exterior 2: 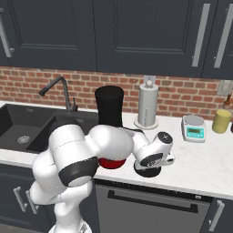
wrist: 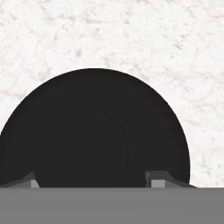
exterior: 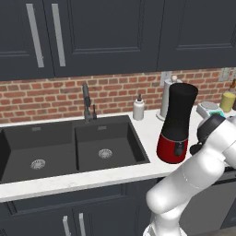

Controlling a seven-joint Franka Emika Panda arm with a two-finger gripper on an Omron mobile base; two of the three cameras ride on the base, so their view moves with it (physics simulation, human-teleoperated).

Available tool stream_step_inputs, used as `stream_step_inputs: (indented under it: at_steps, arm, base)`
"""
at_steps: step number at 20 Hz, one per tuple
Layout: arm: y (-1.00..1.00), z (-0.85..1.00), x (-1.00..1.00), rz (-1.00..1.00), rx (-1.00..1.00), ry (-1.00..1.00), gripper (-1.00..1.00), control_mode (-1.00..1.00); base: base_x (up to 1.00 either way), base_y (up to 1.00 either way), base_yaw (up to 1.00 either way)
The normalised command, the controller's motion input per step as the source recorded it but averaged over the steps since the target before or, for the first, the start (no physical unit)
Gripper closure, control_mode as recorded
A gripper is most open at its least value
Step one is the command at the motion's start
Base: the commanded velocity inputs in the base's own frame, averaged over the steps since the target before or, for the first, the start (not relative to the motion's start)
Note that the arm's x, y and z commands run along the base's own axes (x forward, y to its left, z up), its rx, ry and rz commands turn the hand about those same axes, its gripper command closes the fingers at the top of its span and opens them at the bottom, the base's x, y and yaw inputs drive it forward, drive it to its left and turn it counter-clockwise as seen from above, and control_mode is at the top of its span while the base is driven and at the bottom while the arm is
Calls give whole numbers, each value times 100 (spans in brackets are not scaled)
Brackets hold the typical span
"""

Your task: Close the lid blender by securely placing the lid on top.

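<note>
Careful: your gripper point(wrist: 94, 183) straddles the lid point(wrist: 94, 131) near the counter's point(wrist: 175, 39) front edge, grip unconfirmed; lifting now could drop it.

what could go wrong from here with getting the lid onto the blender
1. The tool is low over the lid on the counter; whether it has a firm hold is unclear, so the lid could slip on lifting.
2. The blender is tall on a rounded base; a bump while placing might tip it.
</note>
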Motion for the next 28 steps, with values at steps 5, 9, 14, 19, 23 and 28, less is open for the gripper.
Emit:
stream_step_inputs:
  at_steps: [5,9,14,19,23,28]
  arm:
    - [13,-12,8,0,0,0,-100,-100]
    - [16,-12,9,0,0,0,-100,-100]
    - [20,-13,10,0,0,0,100,-100]
    - [22,-14,8,0,0,0,100,-100]
    - [13,-10,3,0,0,0,100,-100]
    - [7,-6,1,0,0,-1,100,-100]
  base:
    - [0,0,0]
    - [0,0,0]
    - [0,0,0]
    - [0,0,0]
    - [0,0,0]
    - [0,0,0]
